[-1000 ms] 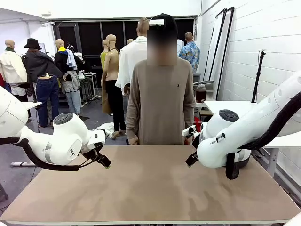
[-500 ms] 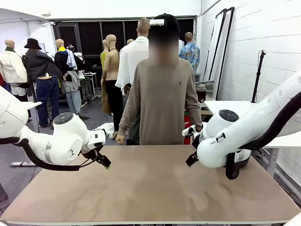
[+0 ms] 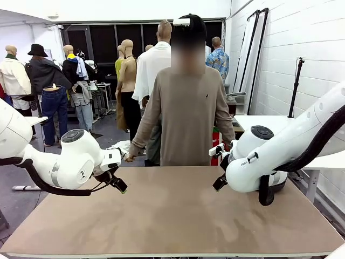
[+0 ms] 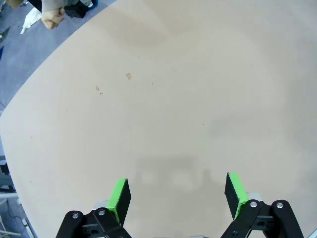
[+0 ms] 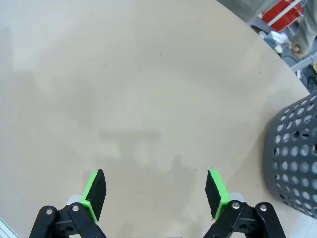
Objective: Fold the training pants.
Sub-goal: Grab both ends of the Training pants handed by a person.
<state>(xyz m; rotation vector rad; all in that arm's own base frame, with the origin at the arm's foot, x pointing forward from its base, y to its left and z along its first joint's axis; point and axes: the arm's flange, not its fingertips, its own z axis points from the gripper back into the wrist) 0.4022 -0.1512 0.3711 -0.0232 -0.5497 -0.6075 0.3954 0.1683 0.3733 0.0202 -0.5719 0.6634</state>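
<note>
- The table (image 3: 172, 216) is a broad tan board, and its top is bare between the two arms.
- Where the training pants are cannot be told from these pictures.
- The left gripper (image 3: 121, 186) hangs just above the table near its left side, tilted down toward the middle.
- In the left wrist view its green pads (image 4: 119, 196) stand wide apart. Nothing lies between them but the table's surface and their own faint shadow.
- The right gripper (image 3: 218, 183) hangs at a like height near the right side of the table, tucked under the white bulk of its arm.
- In the right wrist view its green pads (image 5: 94, 191) are also spread wide, with nothing held and only bare table between them.
- A person (image 3: 186, 118) in a beige-brown sweater stands at the far edge of the table, about midway along it, with both arms hanging loosely out from the sides.
- One hand (image 3: 129, 158) of the person is low beside the far left part of the table. In the left wrist view it looks curled into a loose fist, beyond the table's edge.
- A dark grey basket (image 5: 292, 158) with round holes stands at the right of the right wrist view, by the table's edge. Whether it rests on the table I cannot tell.
- A few small pale specks (image 4: 128, 76) lie on the table far ahead of the left gripper.
</note>
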